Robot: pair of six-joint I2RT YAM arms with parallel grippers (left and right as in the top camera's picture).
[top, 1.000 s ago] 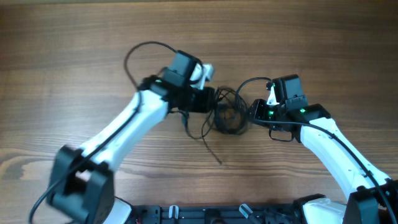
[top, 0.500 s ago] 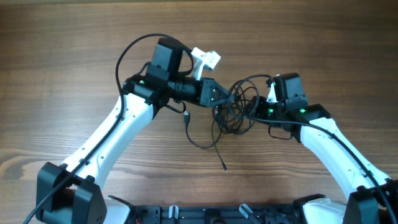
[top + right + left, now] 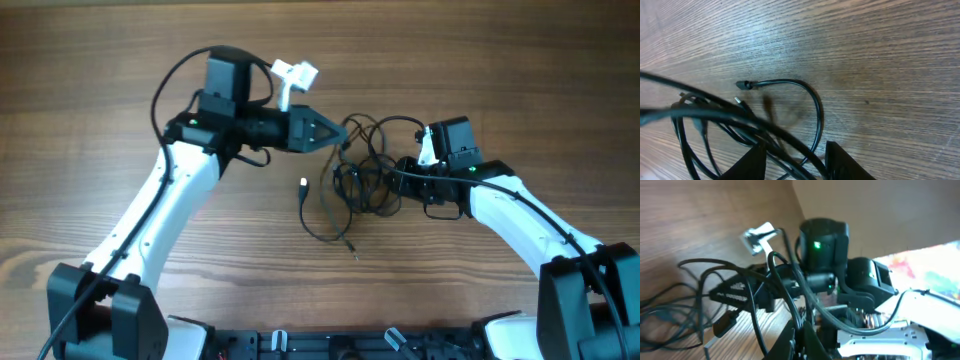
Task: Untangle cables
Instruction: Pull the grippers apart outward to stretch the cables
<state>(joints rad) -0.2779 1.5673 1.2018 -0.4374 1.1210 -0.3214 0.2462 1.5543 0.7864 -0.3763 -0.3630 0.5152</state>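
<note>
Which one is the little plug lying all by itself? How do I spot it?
Look at the middle of the table, at the black tangle. One strand hooks out to its left. The plug is that strand's pale tip, lying apart from the bunch.

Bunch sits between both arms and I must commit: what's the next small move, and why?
Probably close the right gripper on the strands crossing its open jaws. The left gripper, shut, holds part of the thin black plug-ended cables; anchoring the bunch should let the left pull loops free.
</note>
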